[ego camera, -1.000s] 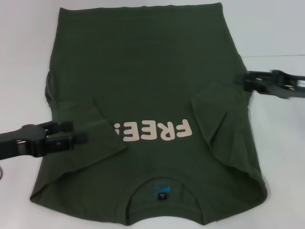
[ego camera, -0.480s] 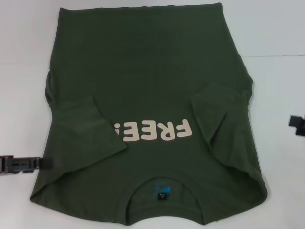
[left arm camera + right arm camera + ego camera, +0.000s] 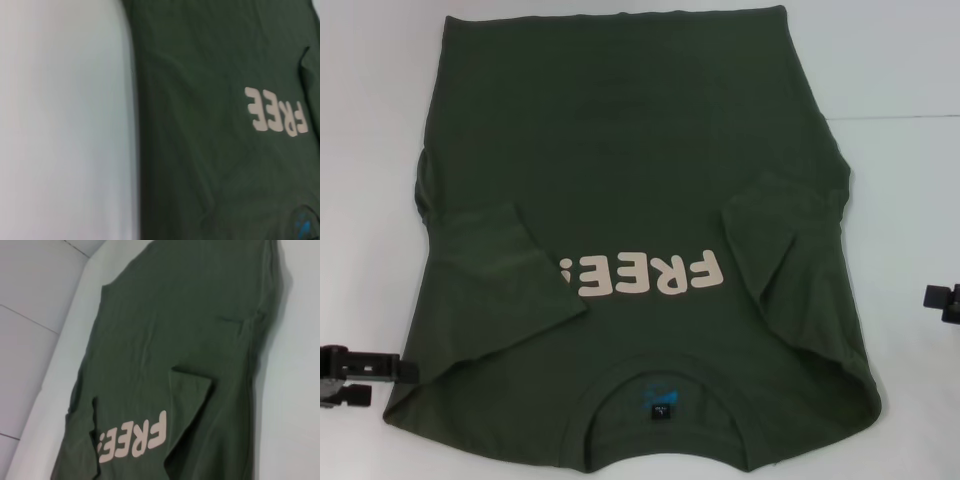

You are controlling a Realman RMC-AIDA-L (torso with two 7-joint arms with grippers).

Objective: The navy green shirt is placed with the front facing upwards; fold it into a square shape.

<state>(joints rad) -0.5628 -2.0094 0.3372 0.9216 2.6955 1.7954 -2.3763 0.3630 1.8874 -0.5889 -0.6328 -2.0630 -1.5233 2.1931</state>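
The navy green shirt [image 3: 630, 230] lies flat on the white table [image 3: 900, 180], collar at the near edge, both sleeves folded inward over the chest. The left gripper [image 3: 360, 368] sits just off the shirt's near-left edge, fingers spread. The right gripper [image 3: 945, 300] shows only at the table's right edge, well apart; I cannot tell its finger state.

Surface: white table [image 3: 900, 180] — plain, pale.
On it: navy green shirt [image 3: 630, 180] — lying flat, front up, both sleeves folded inward, collar at the near edge.
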